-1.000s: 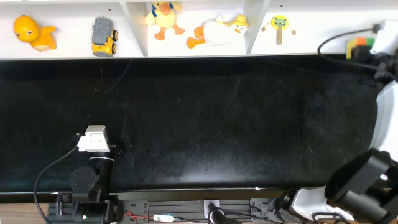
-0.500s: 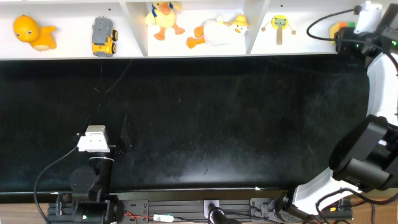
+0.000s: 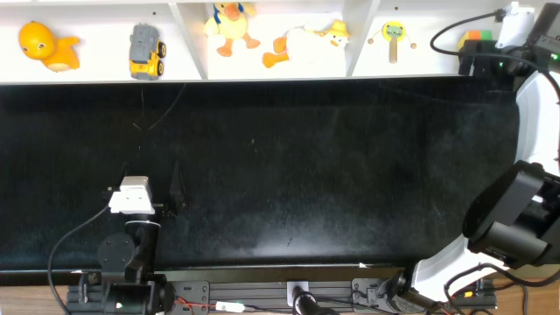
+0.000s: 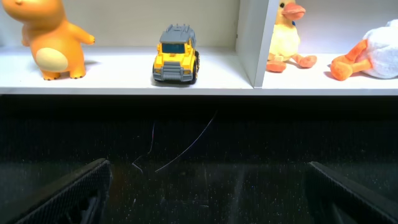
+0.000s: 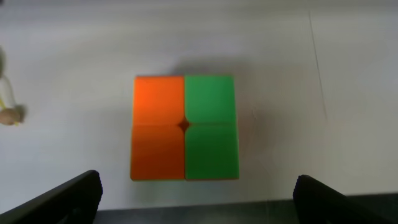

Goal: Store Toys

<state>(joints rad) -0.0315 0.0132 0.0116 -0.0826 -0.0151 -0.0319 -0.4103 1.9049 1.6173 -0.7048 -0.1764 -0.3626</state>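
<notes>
Up close, right wrist view shows cube (image 5: pixel 184 127) orange-and-green.

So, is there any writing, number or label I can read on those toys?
None can be read.
The cube shows plain orange and green faces.
The yellow truck, the orange figure and the yellow plush duck carry no legible print.

I see toys along white shelf (image 3: pixel 262 72), 12 o'clock edge. From 10 to 2 o'clock: orange figure (image 3: pixel 48 44), yellow truck (image 3: pixel 147 51), seated yellow duck (image 3: pixel 231 26), white duck (image 3: pixel 306 44) lying, rattle (image 3: pixel 393 37), orange-green cube (image 5: pixel 185 127).
</notes>
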